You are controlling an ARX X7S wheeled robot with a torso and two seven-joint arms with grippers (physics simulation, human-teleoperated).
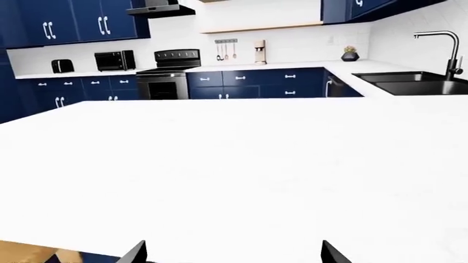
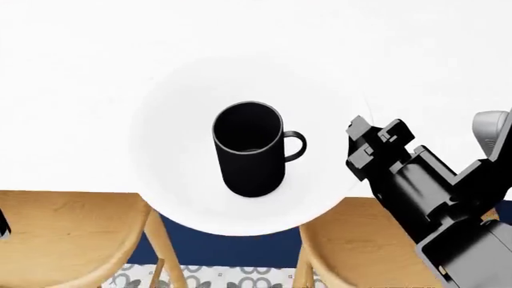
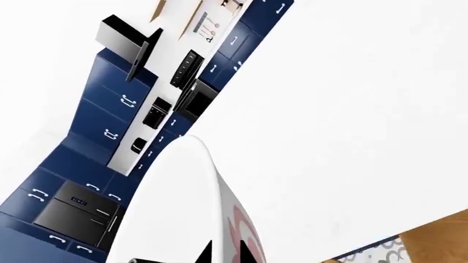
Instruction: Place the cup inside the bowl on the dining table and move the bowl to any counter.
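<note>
The black cup (image 2: pixel 249 157) stands upright inside the wide white bowl (image 2: pixel 176 150), its handle pointing right. The bowl is at the near edge of the white dining table (image 2: pixel 120 60), and its near rim reaches out past that edge. My right gripper (image 2: pixel 370 137) is at the bowl's right rim. In the right wrist view my right gripper (image 3: pixel 225 246) is shut on the rim, with the bowl (image 3: pixel 183 208) wall running between its fingers. My left gripper (image 1: pixel 234 255) is open over the bare table (image 1: pixel 234 175), holding nothing.
Two wooden stools (image 2: pixel 64 234) (image 2: pixel 352 252) stand under the table's near edge. Beyond the table, a white counter (image 1: pixel 365 68) runs over navy cabinets, with a black sink (image 1: pixel 420 82) and tap at the right and a stove (image 1: pixel 164 76) at the back.
</note>
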